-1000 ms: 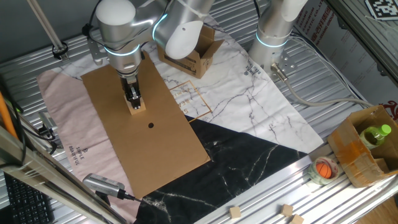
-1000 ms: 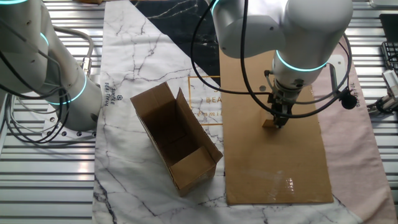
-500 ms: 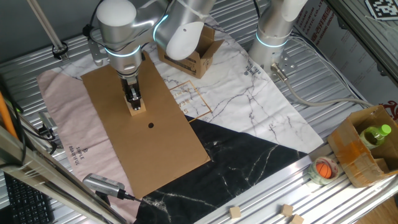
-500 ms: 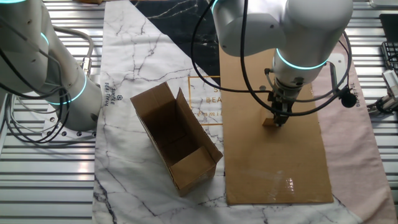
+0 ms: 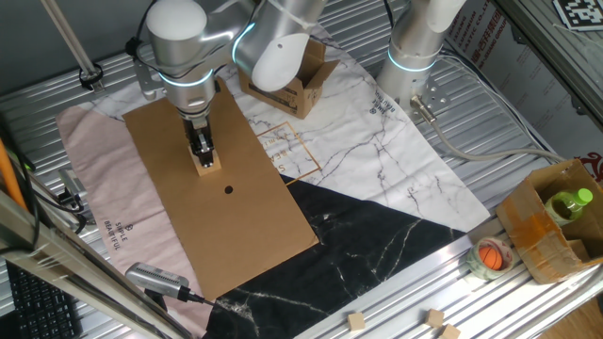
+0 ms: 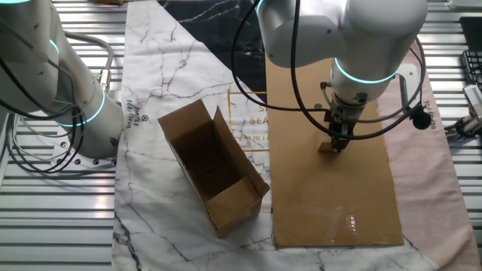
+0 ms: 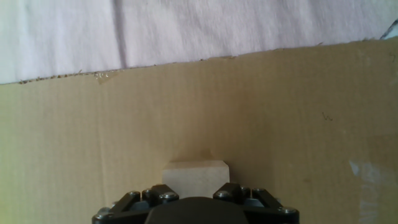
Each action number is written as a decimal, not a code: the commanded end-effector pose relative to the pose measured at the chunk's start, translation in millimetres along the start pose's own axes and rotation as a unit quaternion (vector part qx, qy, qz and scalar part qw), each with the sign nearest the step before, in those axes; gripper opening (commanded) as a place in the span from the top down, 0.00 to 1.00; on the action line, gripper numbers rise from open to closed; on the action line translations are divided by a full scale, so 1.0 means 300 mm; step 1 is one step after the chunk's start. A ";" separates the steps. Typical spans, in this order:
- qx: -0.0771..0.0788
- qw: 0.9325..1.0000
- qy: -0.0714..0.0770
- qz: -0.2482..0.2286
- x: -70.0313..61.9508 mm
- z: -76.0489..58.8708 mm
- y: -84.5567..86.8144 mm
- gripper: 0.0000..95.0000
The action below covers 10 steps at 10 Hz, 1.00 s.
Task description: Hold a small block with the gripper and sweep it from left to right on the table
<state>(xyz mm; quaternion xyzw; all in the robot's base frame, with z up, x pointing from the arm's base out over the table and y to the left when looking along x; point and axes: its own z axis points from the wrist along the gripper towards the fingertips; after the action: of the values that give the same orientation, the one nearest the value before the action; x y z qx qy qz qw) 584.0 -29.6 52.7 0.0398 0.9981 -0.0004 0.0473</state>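
The small block (image 5: pixel 208 164) is a light tan wooden cube resting on the flat brown cardboard sheet (image 5: pixel 254 221) on the table. The black gripper (image 5: pixel 201 153) points straight down and is shut on the block. In the other fixed view the block (image 6: pixel 326 147) sits under the gripper (image 6: pixel 337 143). In the hand view the block (image 7: pixel 195 177) sits between the black fingers (image 7: pixel 239 193), with the pink cloth (image 7: pixel 186 28) beyond the sheet's edge.
An open cardboard box (image 6: pixel 214 175) stands on the marble cloth (image 5: pixel 377 151). A second white arm column (image 5: pixel 415 47) stands behind. A box with a green bottle (image 5: pixel 565 209), a tape roll (image 5: pixel 490 256) and tiny cubes (image 5: pixel 434 318) lie at the right and front edge.
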 end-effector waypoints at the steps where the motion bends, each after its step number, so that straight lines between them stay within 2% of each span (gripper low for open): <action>1: 0.000 1.000 0.000 0.000 0.000 0.000 0.003 0.60; 10: 0.000 1.000 -0.003 -0.001 0.002 0.000 0.026 0.60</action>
<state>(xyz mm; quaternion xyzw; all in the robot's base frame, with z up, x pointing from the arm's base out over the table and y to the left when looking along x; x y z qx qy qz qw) 584.0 -21.2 52.7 0.0384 0.9980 -0.0005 0.0495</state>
